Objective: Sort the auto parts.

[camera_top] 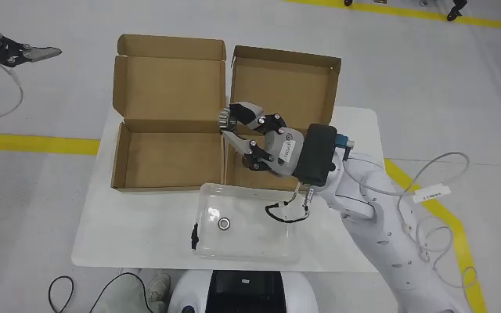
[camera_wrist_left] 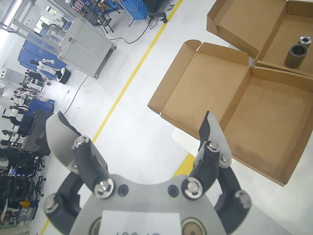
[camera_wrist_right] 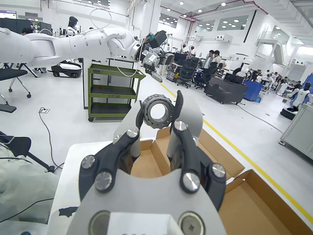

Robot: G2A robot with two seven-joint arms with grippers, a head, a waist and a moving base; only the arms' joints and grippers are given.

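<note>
While my right gripper (camera_wrist_right: 159, 108) is clenched on the silver steel roller bearing with the ribbed outer ring (camera_wrist_right: 147, 110), the part hangs in the air above the far side of the white desk (camera_top: 117, 227). It sits right over the seam where the two open brown cardboard boxes meet. My fingertips pinch it across the outer ring, with its bore facing my wrist camera.

The left-hand cardboard box (camera_top: 168, 159) looks bare inside. The right-hand cardboard box (camera_top: 282, 90) already holds a dark upright cylindrical sleeve (camera_wrist_left: 297, 56) and, just beside it, a smaller silver metal collar (camera_wrist_left: 305, 40). At the desk's near edge stands a clear plastic tray (camera_top: 258, 235) with a small metal ring (camera_top: 225, 223) lying in it.

My left gripper (camera_wrist_left: 133, 121) is released, its fingers spread wide with nothing between them, and it hangs off the desk beyond the far left corner, above the floor.

The seam is my main worry. If I let go here, I think the bearing would strike the two boxes' neighbouring walls and tip either way, so it could land with the wrong kind. The hold is also only a pinch on a curved, ribbed surface, and a jolt could turn the ring between my pads. A heavy part dropped from this height might knock over the sleeve or dent the cardboard
</note>
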